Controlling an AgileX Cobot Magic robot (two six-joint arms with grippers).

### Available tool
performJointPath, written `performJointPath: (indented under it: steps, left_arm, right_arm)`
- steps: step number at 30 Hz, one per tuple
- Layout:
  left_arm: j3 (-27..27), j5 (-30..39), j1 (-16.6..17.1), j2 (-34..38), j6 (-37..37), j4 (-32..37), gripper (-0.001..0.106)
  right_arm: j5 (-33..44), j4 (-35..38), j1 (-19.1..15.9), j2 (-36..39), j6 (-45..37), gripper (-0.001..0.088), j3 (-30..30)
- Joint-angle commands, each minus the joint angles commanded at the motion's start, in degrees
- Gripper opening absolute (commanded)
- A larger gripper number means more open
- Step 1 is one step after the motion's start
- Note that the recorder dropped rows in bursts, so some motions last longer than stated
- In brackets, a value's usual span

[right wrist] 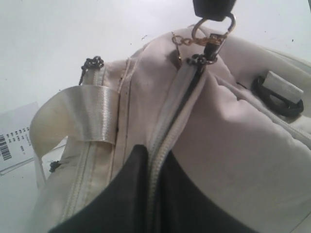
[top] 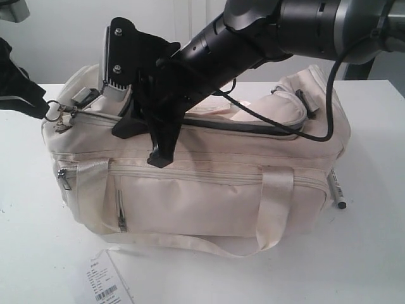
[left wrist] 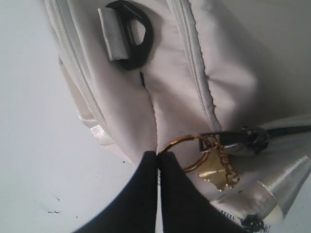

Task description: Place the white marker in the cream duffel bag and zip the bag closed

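The cream duffel bag (top: 209, 196) stands in the middle of the white table. The white marker (top: 335, 189) lies on the table at the bag's right end, outside it and partly hidden by the bag's corner. My left gripper (left wrist: 158, 153) is at the bag's left end, shut on the gold ring (left wrist: 182, 141) of the zip pull. My right gripper (right wrist: 154, 153) reaches across the bag top and is shut on the zip edge (right wrist: 167, 121) of the curved flap. A dark gap (top: 253, 125) shows along the top zip.
A white barcoded paper tag (top: 109, 285) lies on the table in front of the bag. A webbing strap (top: 190, 242) trails along the bag's front. The right arm (top: 285, 28) spans the bag top, with a black cable (top: 285, 123) draped over it.
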Motion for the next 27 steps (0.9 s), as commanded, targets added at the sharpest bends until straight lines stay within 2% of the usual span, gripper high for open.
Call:
performJointPath:
  steps: [7, 16, 23, 27]
  left_arm:
    - [2.8, -6.6, 0.0, 0.5, -3.5, 1.2, 0.000]
    - [2.7, -5.7, 0.0, -3.2, -7.8, 9.0, 0.000]
    - [2.7, -4.5, 0.0, -8.2, -6.4, 4.0, 0.000]
    - [2.7, -2.8, 0.0, -7.6, -4.8, 4.0, 0.000]
  right_arm:
    - [3.4, -0.1, 0.0, 0.0, -3.0, 0.0000, 0.0]
    - [0.9, -2.1, 0.0, -0.1, -3.0, 0.0000, 0.0]
    - [-0.4, -2.6, 0.0, -0.1, -2.6, 0.0000, 0.0]
    - [-0.4, -2.6, 0.0, -0.1, -2.6, 0.0000, 0.0]
